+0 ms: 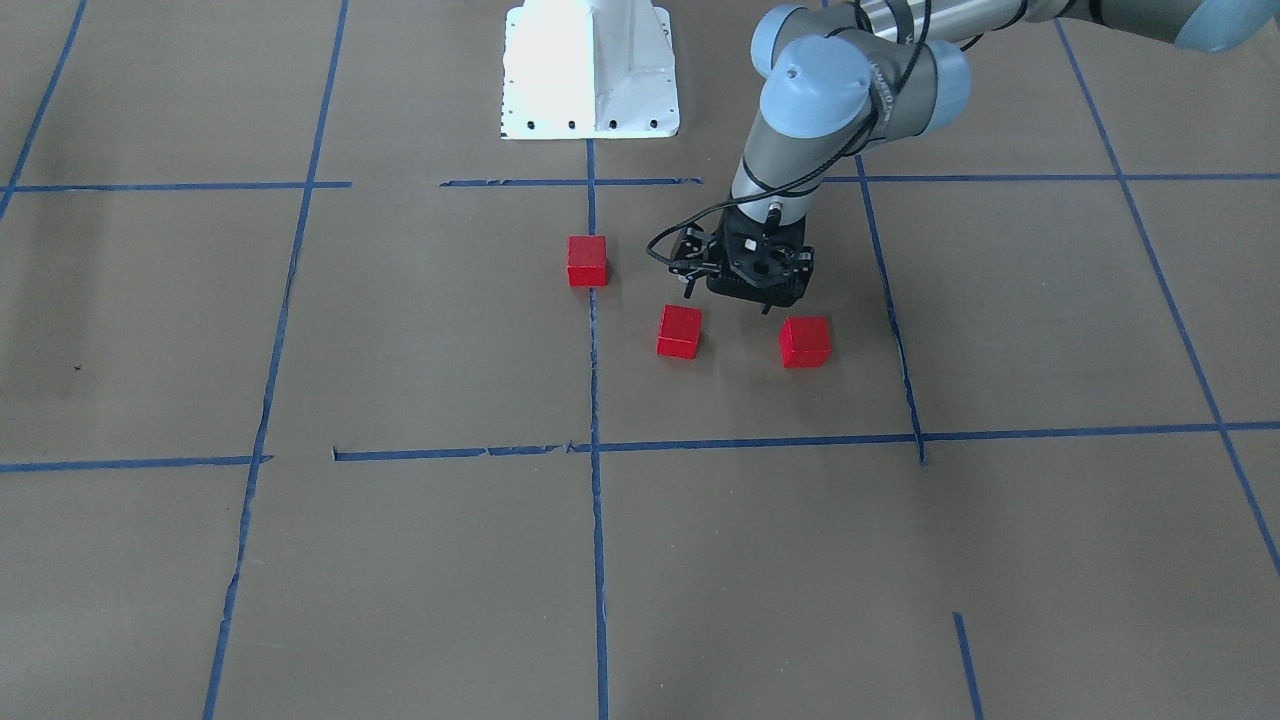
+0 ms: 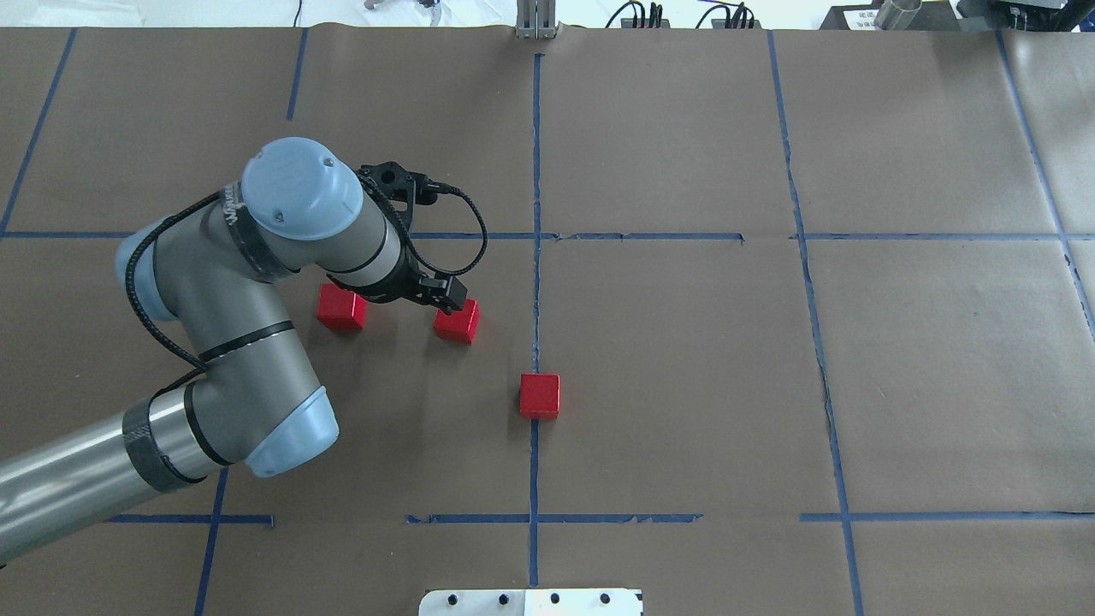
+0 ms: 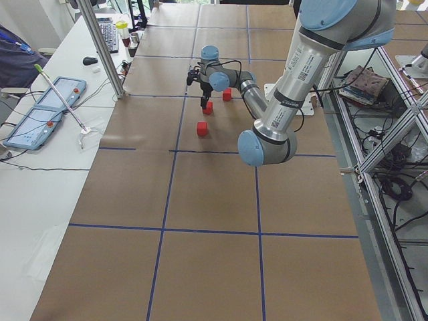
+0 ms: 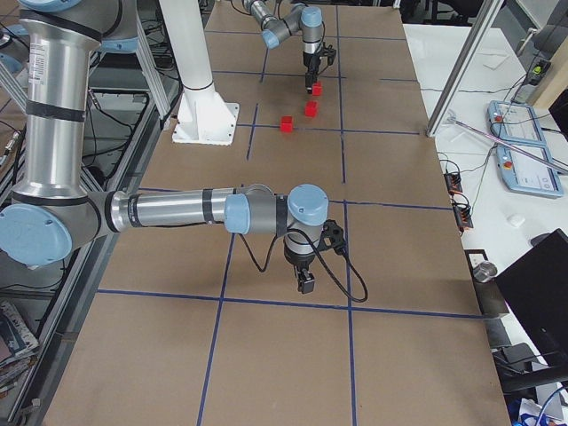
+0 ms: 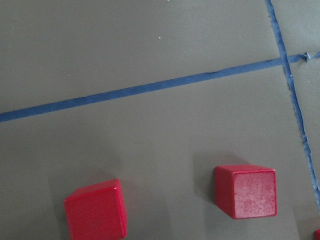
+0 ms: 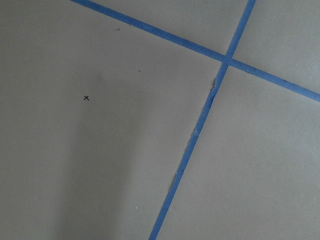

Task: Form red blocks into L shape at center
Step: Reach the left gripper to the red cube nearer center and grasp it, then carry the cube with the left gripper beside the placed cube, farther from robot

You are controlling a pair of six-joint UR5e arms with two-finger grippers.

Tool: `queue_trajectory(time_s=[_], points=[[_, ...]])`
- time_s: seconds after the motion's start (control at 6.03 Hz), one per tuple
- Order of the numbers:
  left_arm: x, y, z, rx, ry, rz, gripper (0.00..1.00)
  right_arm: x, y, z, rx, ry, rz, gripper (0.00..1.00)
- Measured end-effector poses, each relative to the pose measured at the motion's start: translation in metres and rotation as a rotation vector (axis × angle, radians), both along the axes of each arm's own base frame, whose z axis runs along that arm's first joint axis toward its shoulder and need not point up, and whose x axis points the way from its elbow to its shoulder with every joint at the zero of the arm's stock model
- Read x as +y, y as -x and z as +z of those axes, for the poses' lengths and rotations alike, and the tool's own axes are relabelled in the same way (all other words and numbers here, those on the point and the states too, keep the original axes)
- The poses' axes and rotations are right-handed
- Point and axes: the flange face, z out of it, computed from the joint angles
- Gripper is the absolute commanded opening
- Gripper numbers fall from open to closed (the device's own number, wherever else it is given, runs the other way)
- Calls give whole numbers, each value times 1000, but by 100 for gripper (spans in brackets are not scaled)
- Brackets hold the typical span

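L arm [image 2: 248, 342] btwn 2 red blocks [image 2: 341, 308], 3rd [image 2: 540, 395] on tape [image 2: 535, 299]

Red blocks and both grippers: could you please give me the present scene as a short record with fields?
Blocks: three red blocks, all apart, none held
Place: all in the center; one on its middle tape line, two on the robot's left half
L shape: not formed
Left gripper: hovers by the two left blocks; jaws open
Right gripper: far from the blocks; jaws unclear
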Motion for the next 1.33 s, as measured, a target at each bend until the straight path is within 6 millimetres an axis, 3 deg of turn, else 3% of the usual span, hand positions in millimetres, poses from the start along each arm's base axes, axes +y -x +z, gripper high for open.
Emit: queue_trajectory(time_s=[0.66, 1.16, 1.33], points=[[-8, -46, -3, -33, 40, -11, 100, 0, 0, 2, 0, 5, 3, 99], [-8, -69, 9, -60, 70, -6, 97, 1, 0, 3, 0, 8, 3, 99], [-9, -74, 13, -65, 73, -3, 69, 1, 0, 3, 0, 9, 3, 99]])
